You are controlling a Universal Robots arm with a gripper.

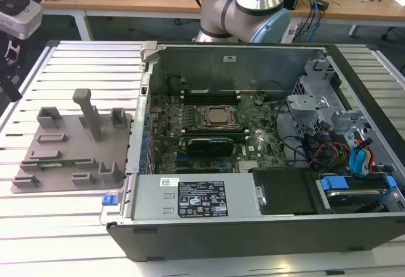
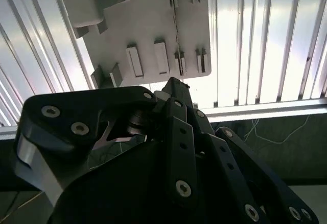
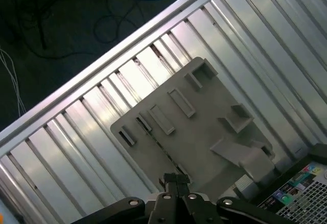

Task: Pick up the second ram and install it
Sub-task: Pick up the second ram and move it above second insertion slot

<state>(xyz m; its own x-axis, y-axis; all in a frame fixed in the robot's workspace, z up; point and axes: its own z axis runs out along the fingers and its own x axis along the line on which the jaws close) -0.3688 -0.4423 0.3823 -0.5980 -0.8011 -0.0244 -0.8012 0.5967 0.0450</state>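
Observation:
The second ram (image 1: 60, 161) is a slim green stick lying in a slot of the grey fixture plate (image 1: 69, 147), on the exterior view's left beside the open computer case. Both wrist views show it edge-on as a thin dark line, the ram (image 3: 156, 141) crossing the plate between small blocks and the ram (image 2: 177, 40) beside them. My gripper (image 3: 176, 179) hangs well above the plate with its fingers together and nothing between them. In the exterior view the gripper (image 1: 9, 62) is at the far upper left edge.
The open computer case (image 1: 253, 226) holds the motherboard (image 1: 209, 128) with long black sockets around the processor. Drive cages and cables (image 1: 342, 144) fill its right end. Upright blocks stand on the fixture plate. The slatted metal table (image 1: 69, 233) carries everything.

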